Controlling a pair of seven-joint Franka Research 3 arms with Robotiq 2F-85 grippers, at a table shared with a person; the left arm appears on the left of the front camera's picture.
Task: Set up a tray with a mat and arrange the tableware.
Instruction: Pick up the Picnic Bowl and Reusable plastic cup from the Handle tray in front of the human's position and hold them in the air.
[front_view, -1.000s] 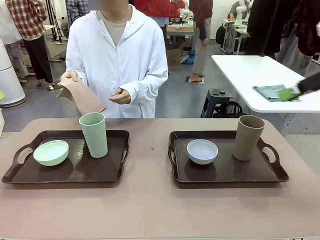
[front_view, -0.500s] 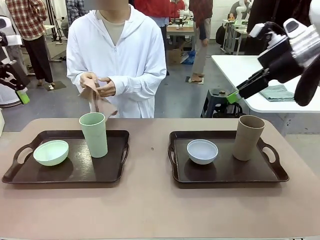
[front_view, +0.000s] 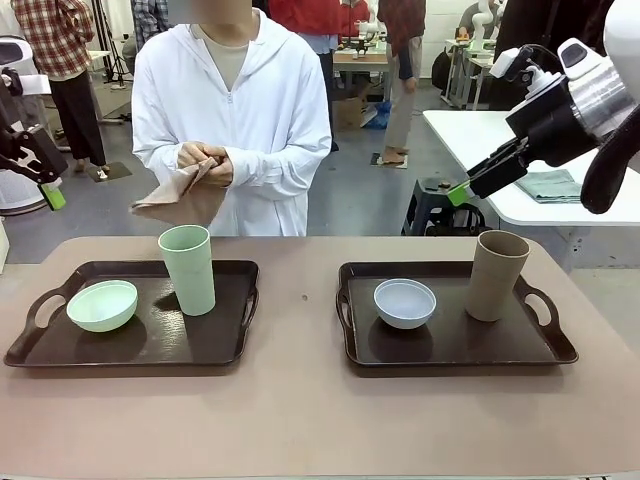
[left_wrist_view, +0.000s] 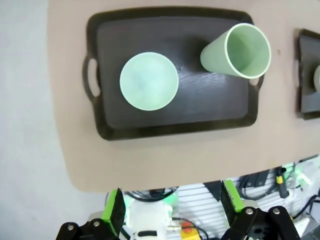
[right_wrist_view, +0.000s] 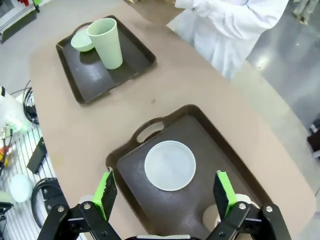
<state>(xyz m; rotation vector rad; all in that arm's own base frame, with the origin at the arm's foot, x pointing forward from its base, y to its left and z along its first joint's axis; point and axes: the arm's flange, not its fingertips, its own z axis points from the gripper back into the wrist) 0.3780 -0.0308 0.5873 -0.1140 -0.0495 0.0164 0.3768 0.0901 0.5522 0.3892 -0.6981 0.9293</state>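
Observation:
Two dark brown trays lie side by side on the table. The left tray (front_view: 225, 345) holds a mint bowl (front_view: 102, 305) and a pale green tumbler (front_view: 188, 270). On the right tray (front_view: 450, 345) stand a white bowl (front_view: 405, 302) and a tan tumbler (front_view: 497, 275). The person across the table holds a tan mat (front_view: 178, 196) in both hands at chest height. My left gripper (left_wrist_view: 172, 205) hangs open high above the left tray (left_wrist_view: 105, 107), at the far left (front_view: 50, 195) in the front view. My right gripper (right_wrist_view: 164, 191) is open high over the white bowl (right_wrist_view: 170, 165), and appears at the upper right (front_view: 458, 193) from the front.
The tan table (front_view: 300, 420) has bare surface between the trays and along its front edge. A white table (front_view: 500, 150) with a folded cloth stands behind on the right. Cables and equipment (left_wrist_view: 150, 220) lie below the table's near edge.
Both arms have come into the front view, and the right gripper has moved well to the left. The person brought the mat from their side to chest height and holds it in both hands.

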